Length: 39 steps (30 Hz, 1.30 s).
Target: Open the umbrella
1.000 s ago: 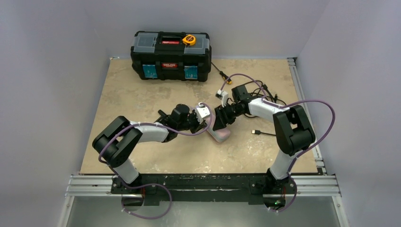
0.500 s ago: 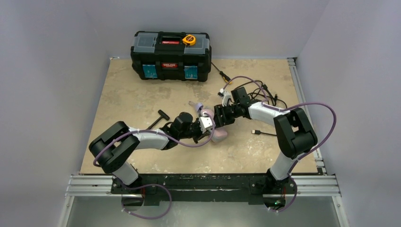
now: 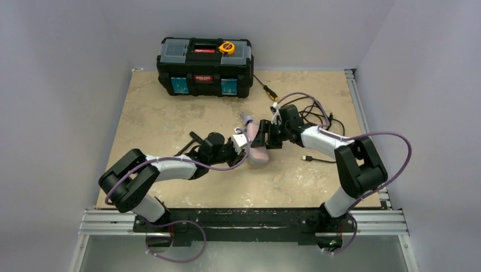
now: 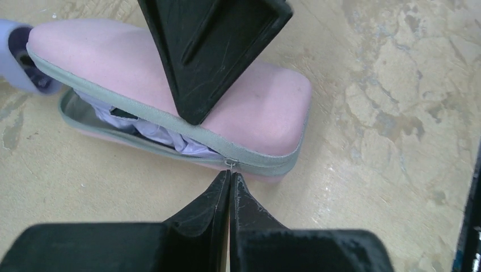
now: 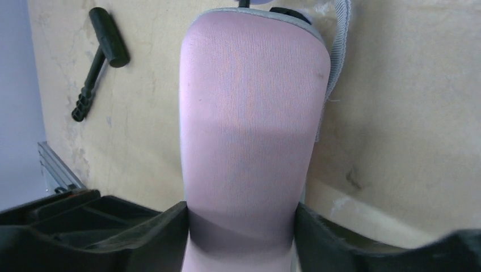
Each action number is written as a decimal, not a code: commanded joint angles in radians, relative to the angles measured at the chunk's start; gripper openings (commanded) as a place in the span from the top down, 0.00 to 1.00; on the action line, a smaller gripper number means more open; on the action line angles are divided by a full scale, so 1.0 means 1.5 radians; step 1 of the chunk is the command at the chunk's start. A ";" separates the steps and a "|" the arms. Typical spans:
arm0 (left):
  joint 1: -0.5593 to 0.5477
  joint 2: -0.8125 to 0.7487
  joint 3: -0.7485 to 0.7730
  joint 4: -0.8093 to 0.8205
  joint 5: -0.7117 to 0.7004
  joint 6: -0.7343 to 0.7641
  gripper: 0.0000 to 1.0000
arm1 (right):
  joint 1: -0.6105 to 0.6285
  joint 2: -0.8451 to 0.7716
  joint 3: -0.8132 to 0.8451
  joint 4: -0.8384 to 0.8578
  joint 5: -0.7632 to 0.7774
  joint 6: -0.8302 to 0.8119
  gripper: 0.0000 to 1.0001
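Centrally, at the bottom edge of the left wrist view, the left gripper (image 4: 230, 178) is showing its two fingers (image 4: 212, 198) pressed flat together with no gap. Their tips are meeting the small metal zipper pull (image 4: 230, 164) of a pink case (image 4: 266, 107), and they appear to be nipping it. In the lower part of the right wrist view, the right gripper (image 5: 244, 221) is clamping the same case across its width. One finger (image 5: 150, 226) is bearing on each long side, spread only as far as the case allows. One of those right fingers is also filling the top centre of the left wrist view, pressing on the case.

The umbrella (image 4: 161, 135) is lying folded inside the case, at mid-table in the top external view between the two grippers. The case's grey-green zipper (image 4: 142, 110) is standing partly undone, so pale lavender fabric is bulging through the slit. The small lavender handle (image 4: 20, 56) is poking out at the upper left of the left wrist view. A grey strap (image 5: 338, 45) is trailing beside the case at the upper right of the right wrist view.

Counted: two arms, two grippers, one umbrella and one case are showing. One black toolbox (image 3: 205, 68) is sitting at the upper centre of the table (image 3: 153, 113), with one yellow tape measure (image 3: 227, 47) resting on its lid. One black T-handled tool (image 5: 99, 56) is lying on the table, apart from the case. One tangle of black cables (image 3: 317, 116) is lying at centre right.
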 commanded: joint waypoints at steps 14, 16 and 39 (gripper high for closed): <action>0.103 0.015 0.020 -0.086 0.187 0.003 1.00 | -0.021 -0.235 -0.029 -0.142 -0.247 -1.101 0.09; 0.108 0.023 0.026 -0.089 0.202 0.009 1.00 | -0.022 -0.216 -0.038 -0.169 -0.290 -1.267 0.09; 0.153 0.047 0.097 -0.178 0.238 0.041 1.00 | -0.024 0.170 0.239 -0.469 -0.262 -1.944 0.28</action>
